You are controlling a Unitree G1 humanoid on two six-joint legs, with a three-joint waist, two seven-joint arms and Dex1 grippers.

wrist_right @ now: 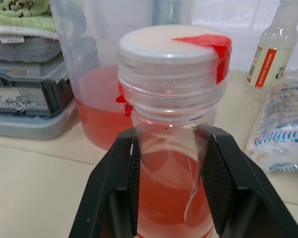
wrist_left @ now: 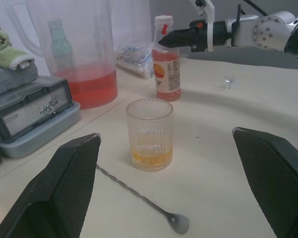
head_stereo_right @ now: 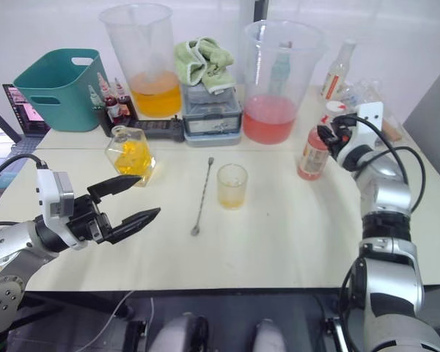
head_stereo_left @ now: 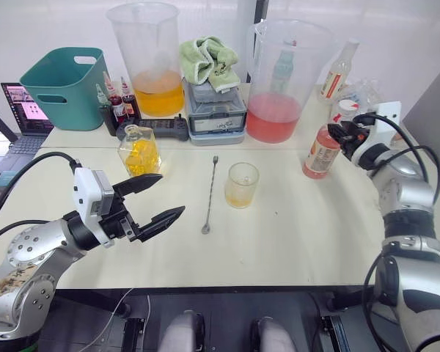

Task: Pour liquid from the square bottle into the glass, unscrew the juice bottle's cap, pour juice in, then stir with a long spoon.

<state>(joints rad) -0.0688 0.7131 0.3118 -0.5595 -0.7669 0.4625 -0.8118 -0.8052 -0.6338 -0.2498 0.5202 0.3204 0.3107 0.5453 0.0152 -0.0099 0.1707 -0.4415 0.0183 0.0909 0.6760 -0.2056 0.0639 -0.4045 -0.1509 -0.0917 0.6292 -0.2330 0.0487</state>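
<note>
Fingers of the left end effector (head_stereo_left: 155,199) are spread wide apart with nothing between them, well above the pale matte table (head_stereo_left: 293,242) on the robot's left. Just beyond stands the squat clear glass square bottle (head_stereo_left: 138,149), faceted, with yellow contents and a round stopper. Next comes the long thin silver bar spoon (head_stereo_left: 210,194), lying flat with its small bowl toward the robot, and just beside it the small ribbed, slightly frosted glass tumbler (head_stereo_left: 242,184), upright, with a shallow amber layer at the bottom. To the right stands the slim clear plastic juice bottle (head_stereo_left: 323,151) of pinkish-red liquid with an orange-and-white label and a ridged white screw cap (wrist_right: 171,54) marked with red tape. The right end effector (wrist_right: 171,163) is clamped on its smooth neck just under the cap. Judging by the amber in the tumbler, uncapping appears to be the step in hand. Thin plastic will likely flex, so the clamp should stay firm but not crushing, keeping the bottle vertical while the left fingers take the cap by its ridges and turn.
</note>
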